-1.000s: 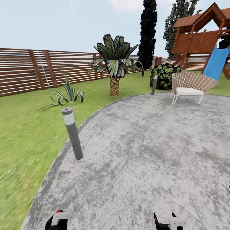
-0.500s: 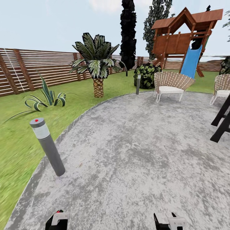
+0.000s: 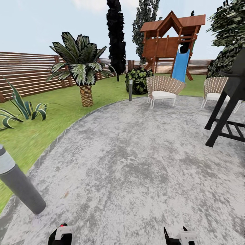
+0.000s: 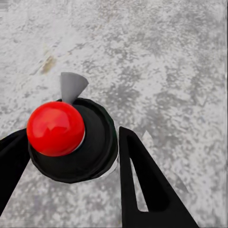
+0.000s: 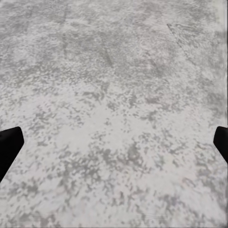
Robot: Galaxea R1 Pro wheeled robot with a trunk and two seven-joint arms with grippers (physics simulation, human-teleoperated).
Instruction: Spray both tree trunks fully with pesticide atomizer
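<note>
In the left wrist view the pesticide atomizer [image 4: 92, 154], a small black bottle with a round red top [image 4: 55, 128], sits between the black fingers [image 4: 137, 180] of my left gripper [image 4: 71, 142], which is shut on it. In the head view the left gripper [image 3: 60, 234] pokes in at the bottom edge with the red top just showing. My right gripper [image 3: 178, 236] is beside it over the grey paving; in the right wrist view it [image 5: 114, 142] is open and holds nothing. Dark leafy crowns [image 3: 229, 30] rise at the far right. Their trunks are out of view.
I stand on a grey paved patio [image 3: 136, 163] bordered by lawn [image 3: 41, 126] and a slatted fence [image 3: 30, 73]. A grey bollard [image 3: 18, 185] is close at the left, another bollard [image 3: 130, 89] farther off. A short palm [image 3: 83, 73], wicker chairs [image 3: 163, 90], a black stand [image 3: 226, 112] and a play tower [image 3: 170, 44] lie ahead.
The camera has turned right, so the whole scene has shifted left. The near bollard slid to the lower left edge, and the black stand and a second chair came into view. Both grippers look unchanged.
</note>
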